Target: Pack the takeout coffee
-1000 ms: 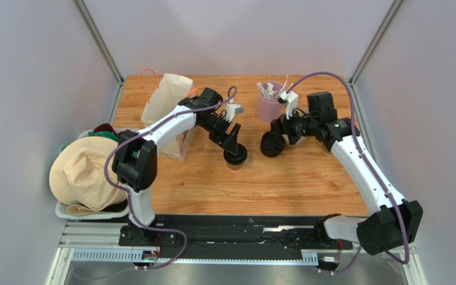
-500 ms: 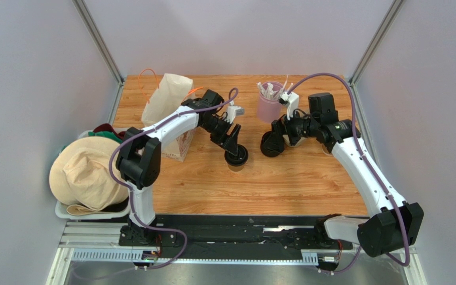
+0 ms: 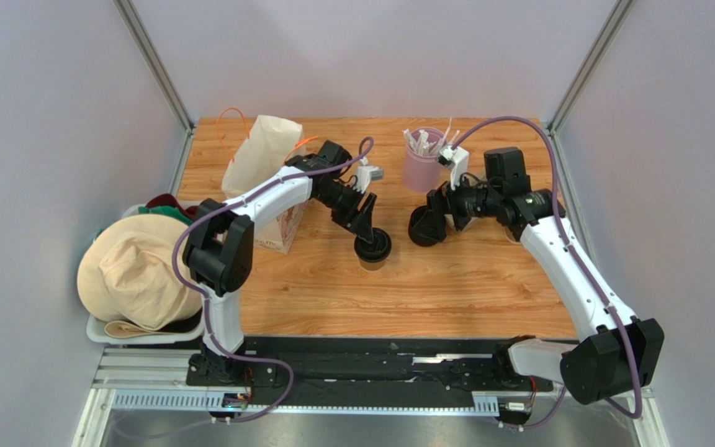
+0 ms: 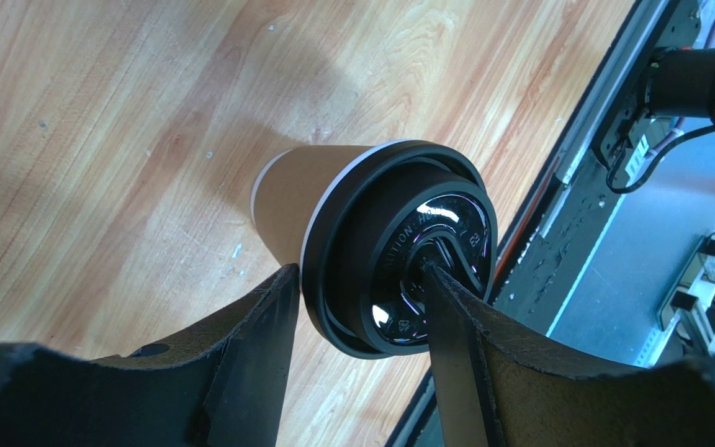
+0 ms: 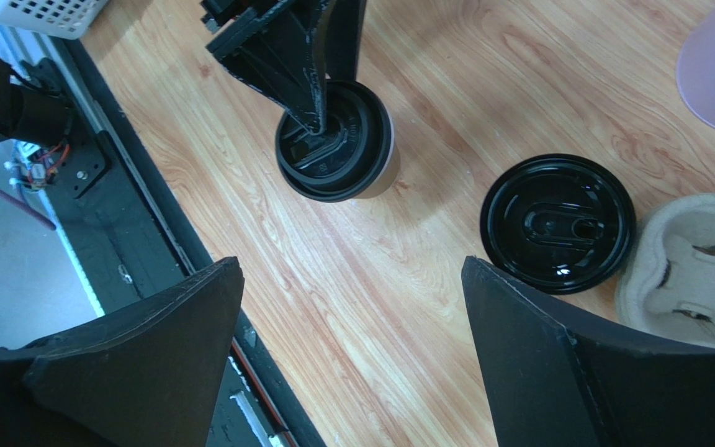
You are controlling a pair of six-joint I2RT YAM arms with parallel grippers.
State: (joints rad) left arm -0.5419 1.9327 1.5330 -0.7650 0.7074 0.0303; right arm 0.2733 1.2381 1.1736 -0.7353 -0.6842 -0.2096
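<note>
Mid-frame, the left arm reaches out and tips its wrist down over the takeout coffee (image 3: 371,250), upright on the wooden table (image 3: 445,289). The left gripper (image 4: 359,272) is over the cup's black lid (image 4: 398,214); whether it grips is unclear. Right of centre, the right gripper (image 5: 352,265) hangs wide open, empty.

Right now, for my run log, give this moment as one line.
coffee cup: upright, lidded | left jaws: over its lid, contact unclear | right jaws: open, empty | paper bag: standing

The black lid (image 4: 385,233) on the coffee cup (image 4: 287,200) bears raised lettering. Only "TION HO" can be made out; the rest is too faint.
</note>
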